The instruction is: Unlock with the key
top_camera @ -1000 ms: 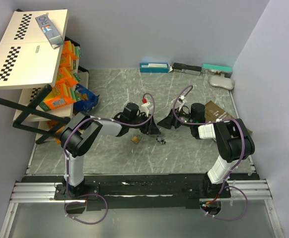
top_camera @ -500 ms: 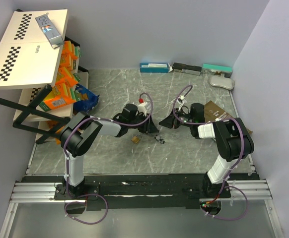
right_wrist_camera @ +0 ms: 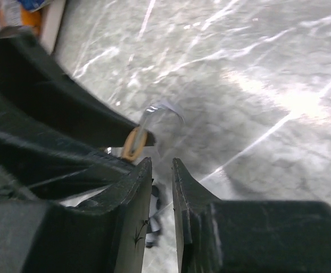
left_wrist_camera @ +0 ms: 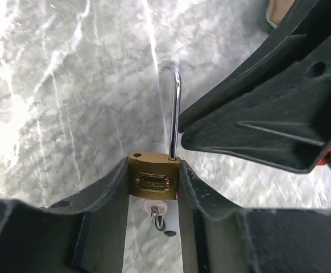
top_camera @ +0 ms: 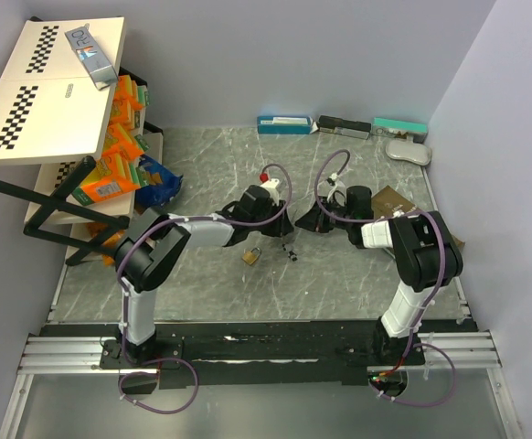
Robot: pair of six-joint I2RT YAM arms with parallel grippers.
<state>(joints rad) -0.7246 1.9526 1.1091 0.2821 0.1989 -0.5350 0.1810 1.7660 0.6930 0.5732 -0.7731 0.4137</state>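
Brass padlock (left_wrist_camera: 153, 177) clamped by its two sides between the fingers of the left gripper (left_wrist_camera: 154, 166), over the marbled table (top_camera: 357, 274), about the middle of the workspace. Shackle (left_wrist_camera: 176, 108) pointing away from the wrist, one leg in the body and the other leg out, leaving an empty hole (left_wrist_camera: 136, 154) on top of the body. Key (left_wrist_camera: 156, 209) sticking in the underside. On the face a small engraved label, too small for reading.

Right gripper (right_wrist_camera: 161, 165) directly opposite, its tips just beside the shackle; touching or not, cannot tell. Its jaws drawn near together, with only a narrow slit between; cannot tell if something is pinched there.

Compared with one second ago in the top view:
- Both grippers now meeting tip to tip, where before stood a little apart.
- Left wrist turned and shifted slightly toward the far side.
- Right wrist come a little to the left.
- Small black bits (top_camera: 291, 252) hanging from the key, a bit farther up than before.
- Small brass object (top_camera: 252, 255) lying on the table near the left gripper, at about the same spot.

Further out, at the left, a slanted white board (top_camera: 56, 91) with black checker patterns. On it a silver packet (top_camera: 90, 50) with big letters, not surely readable. Below, orange packets (top_camera: 120, 137) and a blue bag (top_camera: 161, 183). Along the far wall three flat boxes (top_camera: 339, 125), print unreadable.
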